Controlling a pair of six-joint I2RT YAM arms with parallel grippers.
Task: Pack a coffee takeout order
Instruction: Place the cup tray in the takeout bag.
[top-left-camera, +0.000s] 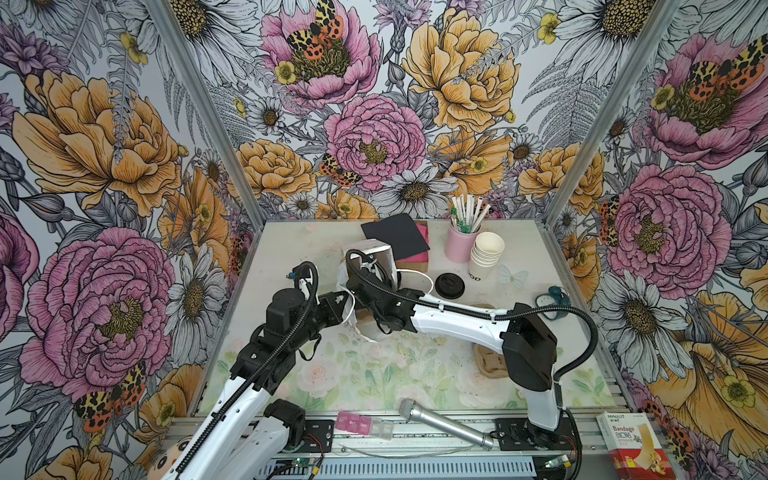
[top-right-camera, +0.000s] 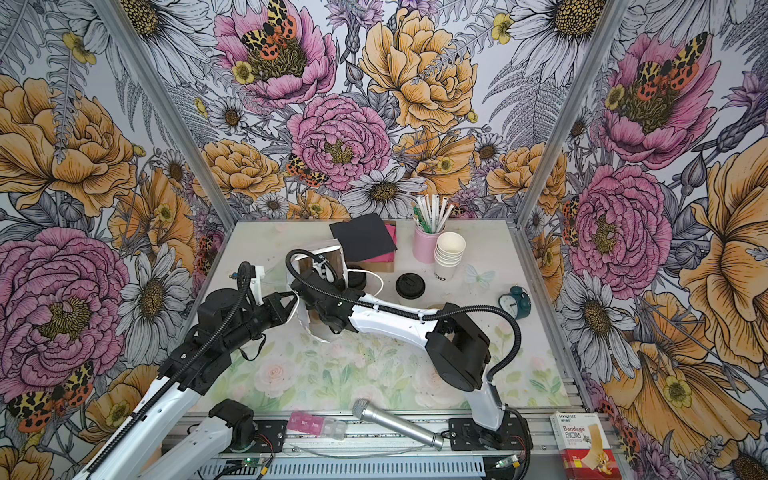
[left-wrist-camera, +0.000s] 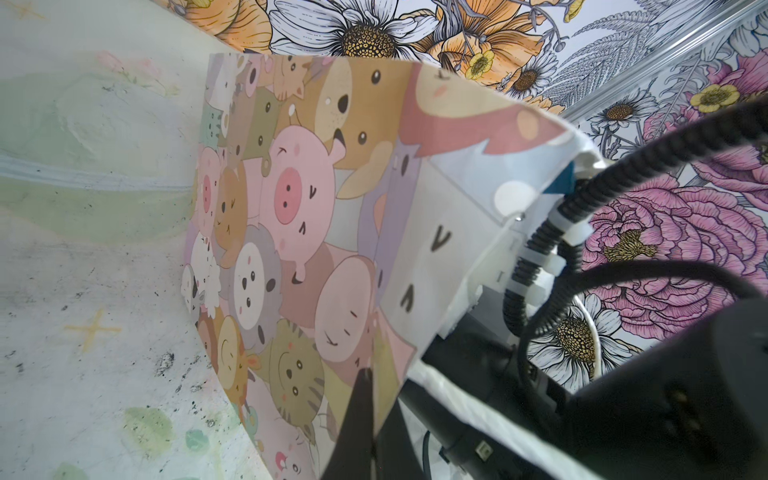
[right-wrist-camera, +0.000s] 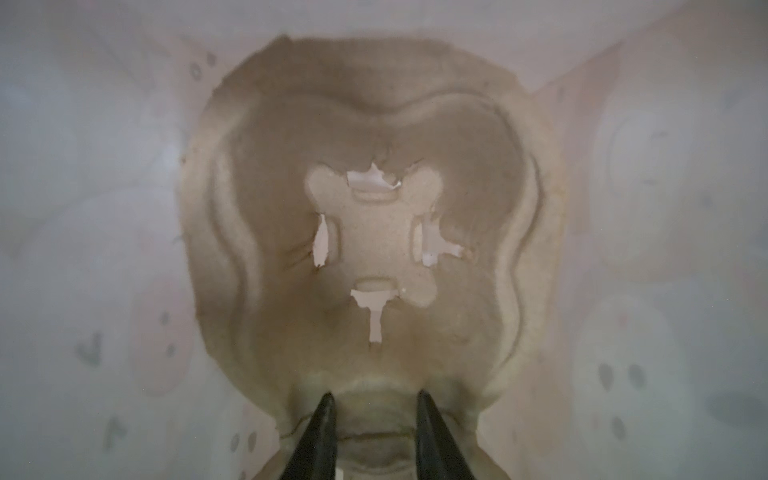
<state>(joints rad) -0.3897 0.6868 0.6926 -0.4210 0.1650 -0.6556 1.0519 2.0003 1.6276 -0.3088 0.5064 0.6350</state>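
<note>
A cartoon-animal paper bag (left-wrist-camera: 299, 199) lies mid-table in both top views (top-left-camera: 368, 255) (top-right-camera: 332, 257). My left gripper (left-wrist-camera: 368, 376) is shut on the bag's rim (top-left-camera: 347, 301). My right arm (top-left-camera: 449, 322) reaches into the bag's mouth, and its gripper (right-wrist-camera: 376, 397) is hidden there in both top views. Its fingers (right-wrist-camera: 326, 411) are at the narrow middle of a brown pulp cup carrier (right-wrist-camera: 374, 124) deep in the bag. A black lid (top-left-camera: 450, 286) (top-right-camera: 410, 286) lies right of the bag. The black napkin (top-left-camera: 395, 237) (top-right-camera: 362, 237) lies behind it.
Pink napkins (top-left-camera: 411, 264) lie under the black one. A pink straw holder (top-left-camera: 461, 243) and a stack of lidless cups (top-left-camera: 486, 253) stand at the back right. A teal clock (top-left-camera: 555, 301), another pulp carrier (top-left-camera: 490, 361), a microphone (top-left-camera: 444, 424) and a bandage box (top-left-camera: 627, 444) are nearer.
</note>
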